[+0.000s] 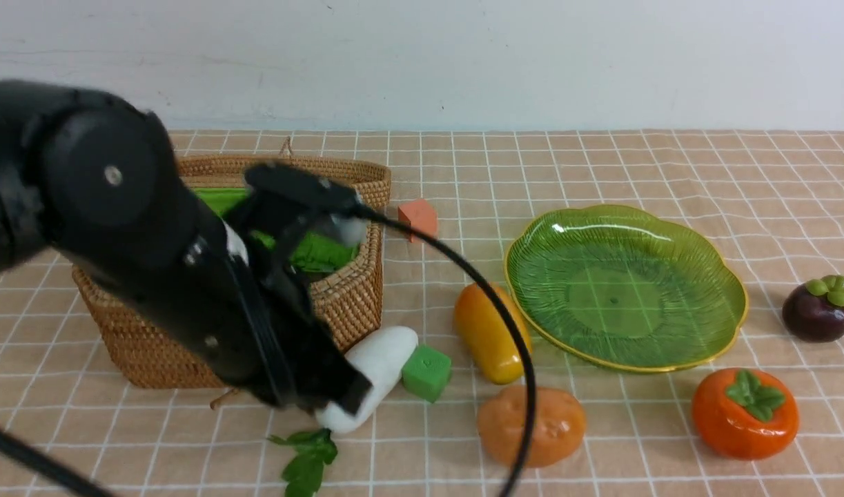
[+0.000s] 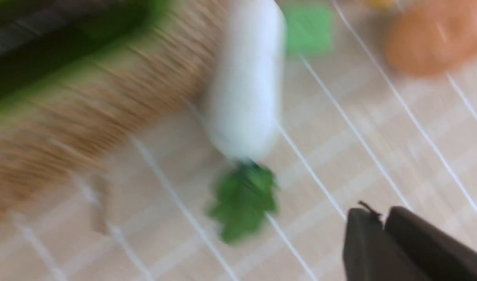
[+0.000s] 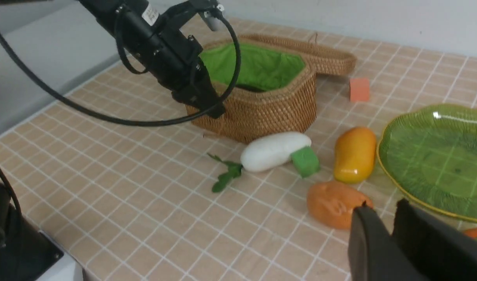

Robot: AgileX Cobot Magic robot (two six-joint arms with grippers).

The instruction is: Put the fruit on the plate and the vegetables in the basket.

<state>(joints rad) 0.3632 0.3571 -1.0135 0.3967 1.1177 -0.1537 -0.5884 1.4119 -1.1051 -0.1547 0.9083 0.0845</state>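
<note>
The white radish [image 1: 380, 366] lies on the cloth against the front of the wicker basket [image 1: 349, 304], its green leaves [image 1: 308, 459] pointing toward me. My left gripper [image 1: 349, 393] hovers well above the radish's leaf end, shut and holding nothing; its fingertips [image 2: 363, 218] show pressed together. The mango [image 1: 491, 331] and the potato [image 1: 532, 424] rest between the radish and the green plate [image 1: 670, 366], which holds nothing. Right of the plate sit the persimmon [image 1: 744, 413] and the mangosteen [image 1: 818, 309]. My right gripper [image 3: 382, 212] hangs partly open and holding nothing near the potato [image 3: 334, 203].
A green cube [image 1: 426, 373] touches the radish's blunt end. An orange cube [image 1: 418, 217] sits behind, between basket and plate. The shallow wicker lid [image 3: 324, 54] leans behind the basket. My left arm's black cable [image 1: 511, 331] arcs over the mango and potato.
</note>
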